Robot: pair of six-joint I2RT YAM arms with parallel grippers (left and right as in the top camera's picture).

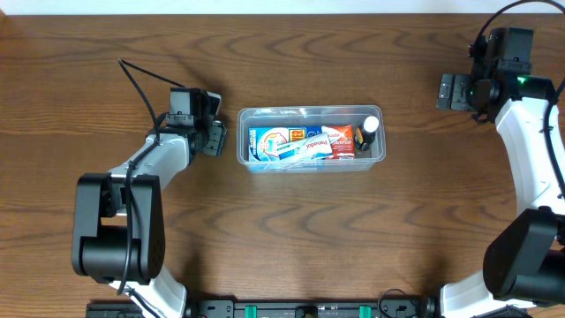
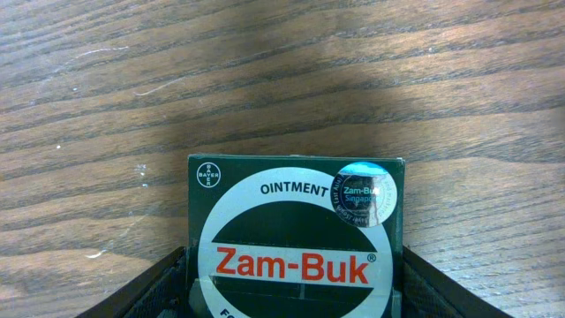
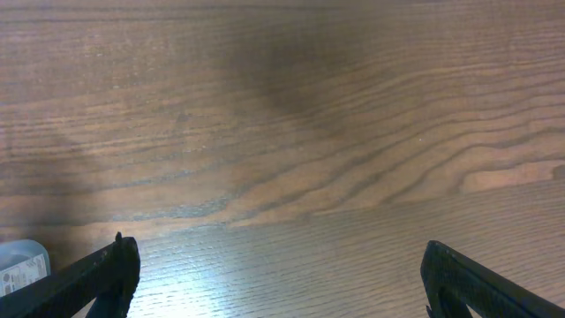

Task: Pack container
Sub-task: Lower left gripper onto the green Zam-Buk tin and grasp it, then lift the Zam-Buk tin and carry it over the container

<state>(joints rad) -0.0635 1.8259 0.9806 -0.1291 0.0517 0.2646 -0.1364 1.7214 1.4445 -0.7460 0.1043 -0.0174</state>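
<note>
Sitting at the middle of the table, the container looks light, thin-walled and slick, apt to flex; its rim at a short end seems the surest hold. The left gripper reaches low beside its left end, fingers flanking an ointment box; whether they are clamped on it I cannot tell. The right gripper hovers spread wide and empty toward the far right corner.

Dark green Zam-Buk box, brown wood-grain table
</note>
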